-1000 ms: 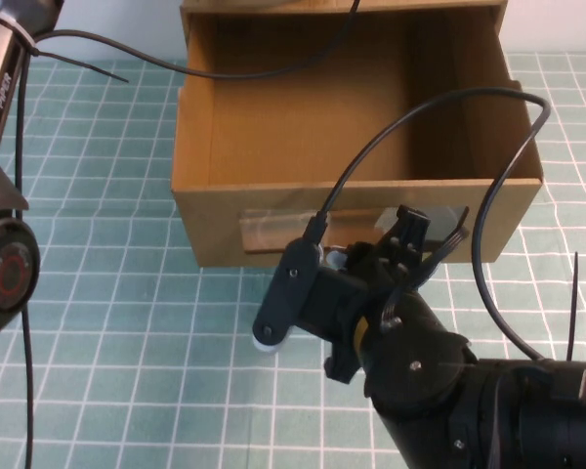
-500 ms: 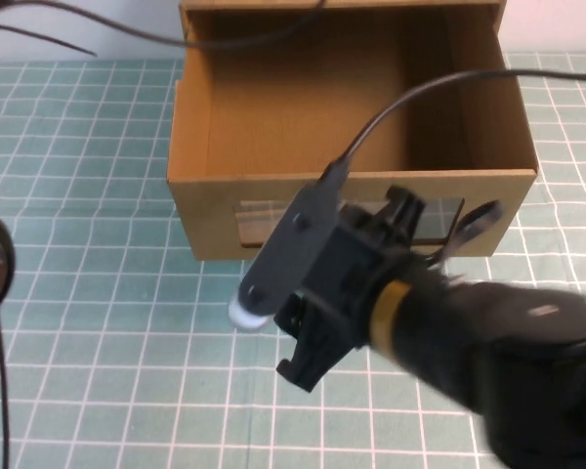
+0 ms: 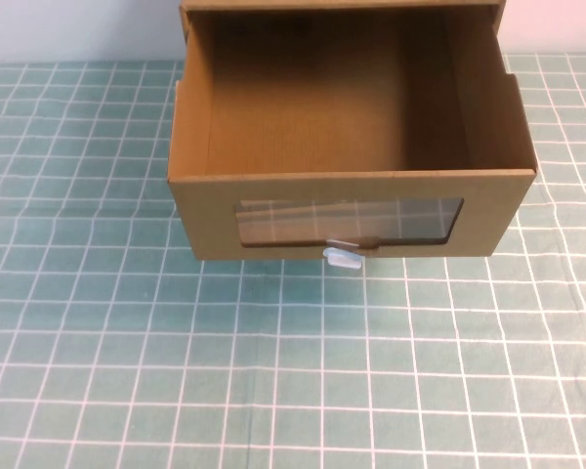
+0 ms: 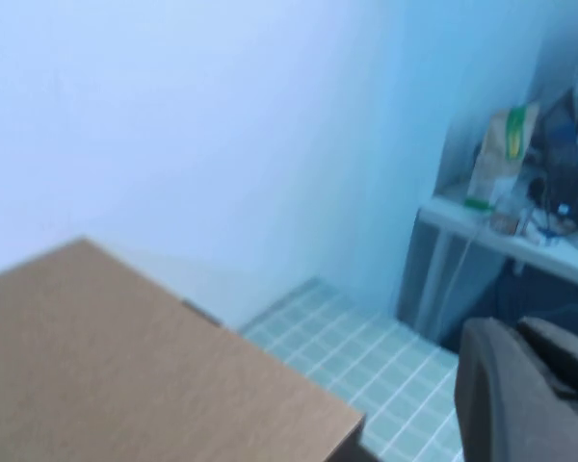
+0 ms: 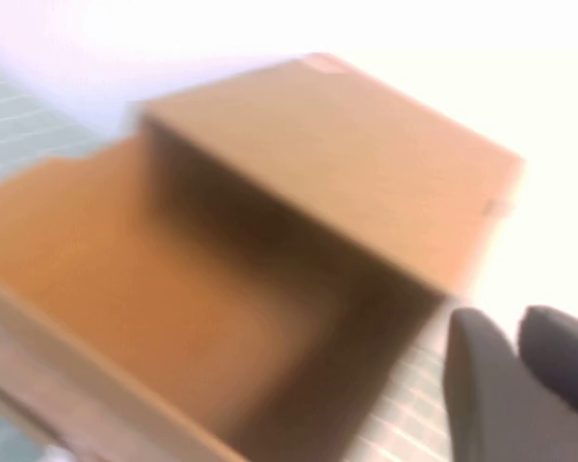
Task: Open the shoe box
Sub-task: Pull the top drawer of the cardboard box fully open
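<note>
The brown cardboard shoe box [image 3: 352,195] stands at the back middle of the table, its drawer pulled out toward me and empty inside. The drawer front has a clear window [image 3: 350,221] and a small white pull tab [image 3: 342,258] under it. Neither arm shows in the high view. My right gripper [image 5: 515,332] hovers above and beside the open drawer [image 5: 125,279], shut with nothing in it. My left gripper [image 4: 518,329] is raised beside the box's top [image 4: 125,366], shut and empty.
A green mat with a white grid [image 3: 273,371] covers the table in front of and beside the box. A white wall runs behind it. In the left wrist view a shelf with clutter [image 4: 511,192] stands beyond the table.
The right arm, which hung in front of the drawer front, has pulled back out of the high view. The left arm and the cables have left that view too. The box stays open.
</note>
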`<state>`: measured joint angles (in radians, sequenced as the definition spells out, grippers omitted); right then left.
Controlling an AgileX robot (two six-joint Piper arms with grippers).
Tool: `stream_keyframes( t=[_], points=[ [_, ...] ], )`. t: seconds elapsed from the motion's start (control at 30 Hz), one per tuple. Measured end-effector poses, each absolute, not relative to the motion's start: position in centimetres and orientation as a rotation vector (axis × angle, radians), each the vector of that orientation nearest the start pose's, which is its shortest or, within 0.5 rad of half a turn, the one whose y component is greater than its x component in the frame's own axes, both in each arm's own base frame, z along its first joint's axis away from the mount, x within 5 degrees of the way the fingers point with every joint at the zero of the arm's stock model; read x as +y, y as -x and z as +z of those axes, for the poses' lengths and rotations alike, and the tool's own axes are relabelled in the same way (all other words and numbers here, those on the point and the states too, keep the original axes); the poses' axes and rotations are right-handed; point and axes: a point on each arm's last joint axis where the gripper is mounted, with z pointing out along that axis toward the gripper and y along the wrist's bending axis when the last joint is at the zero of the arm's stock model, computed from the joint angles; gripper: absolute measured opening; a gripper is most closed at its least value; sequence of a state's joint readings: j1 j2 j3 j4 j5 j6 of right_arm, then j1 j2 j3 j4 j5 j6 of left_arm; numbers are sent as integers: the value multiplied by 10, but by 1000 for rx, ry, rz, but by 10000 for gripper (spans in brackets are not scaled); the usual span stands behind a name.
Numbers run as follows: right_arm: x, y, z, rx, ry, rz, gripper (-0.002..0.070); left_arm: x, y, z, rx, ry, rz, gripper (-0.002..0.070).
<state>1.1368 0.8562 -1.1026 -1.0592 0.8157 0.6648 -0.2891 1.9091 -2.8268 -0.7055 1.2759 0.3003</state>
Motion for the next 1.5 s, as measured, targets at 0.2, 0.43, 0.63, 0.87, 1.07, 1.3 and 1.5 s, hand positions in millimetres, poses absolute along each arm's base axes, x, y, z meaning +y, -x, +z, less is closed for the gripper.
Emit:
stream_keyframes(
  t=[0.2, 0.43, 0.63, 0.87, 1.07, 1.3, 1.5],
  points=[
    [32, -83, 459, 1626, 581, 53, -5, -129, -237, 618, 1504, -760, -750, -5],
    [5, -56, 409, 1725, 745, 183, -11, -122, -211, 630, 1482, -750, -757, -5],
    [8, -53, 349, 1828, 857, 157, -13, -120, -210, 618, 1595, -748, -757, -5],
    [17, -55, 303, 1928, 956, 98, -13, -100, -181, 582, 1791, -756, -582, -5],
    [21, -55, 282, 1981, 1004, 80, -13, -87, -147, 521, 1976, -800, -550, -5],
    [24, -50, 276, 2031, 1019, 150, -13, -76, -108, 446, 2151, -811, -597, -5],
    [26, -48, 275, 2050, 1023, 184, -13, -59, -46, 430, 2067, -775, -607, -5]
  ],
)
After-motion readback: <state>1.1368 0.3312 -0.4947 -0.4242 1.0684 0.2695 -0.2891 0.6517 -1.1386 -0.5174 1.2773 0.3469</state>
